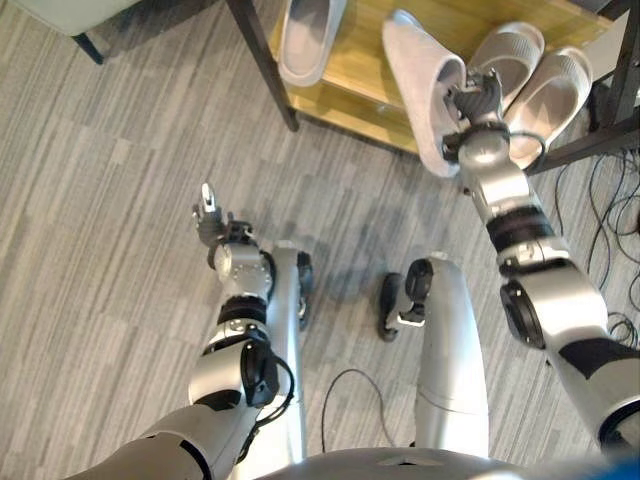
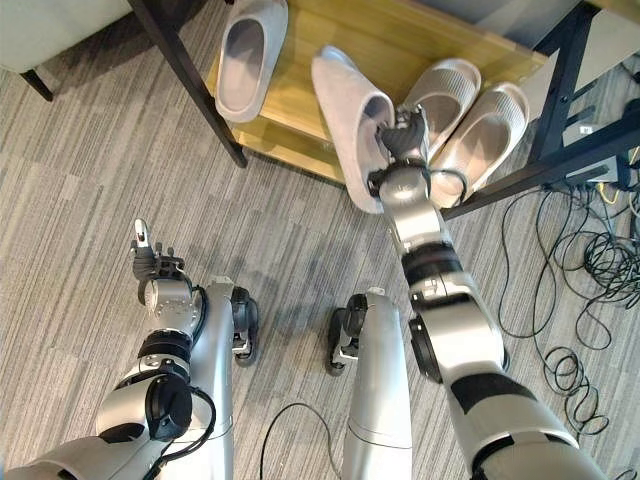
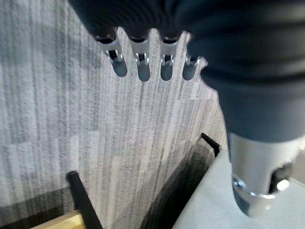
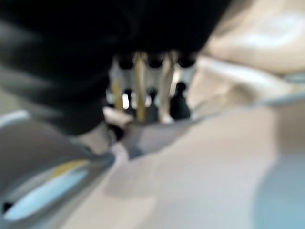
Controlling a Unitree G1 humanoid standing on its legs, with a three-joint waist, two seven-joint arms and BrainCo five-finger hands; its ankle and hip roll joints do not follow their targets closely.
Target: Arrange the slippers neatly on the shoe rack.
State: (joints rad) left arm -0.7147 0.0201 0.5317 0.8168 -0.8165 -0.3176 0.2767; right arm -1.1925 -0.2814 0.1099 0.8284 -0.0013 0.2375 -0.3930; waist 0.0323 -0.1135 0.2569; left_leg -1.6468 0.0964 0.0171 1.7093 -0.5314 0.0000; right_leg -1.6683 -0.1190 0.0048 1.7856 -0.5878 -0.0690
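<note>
A wooden shoe rack with black legs stands in front of me. A grey slipper lies at the left end of its shelf, and a beige pair sits at the right end. Between them a pale slipper is held slanted, its near end hanging past the shelf's front edge. My right hand is curled on that slipper's opening rim, next to the beige pair. My left hand hangs over the carpet, apart from the rack, with its fingers straight and nothing in it.
The rack's black front leg slants down to the striped grey carpet. A pale piece of furniture on a dark leg stands at the far left. Loose cables lie on the floor to the right of the rack.
</note>
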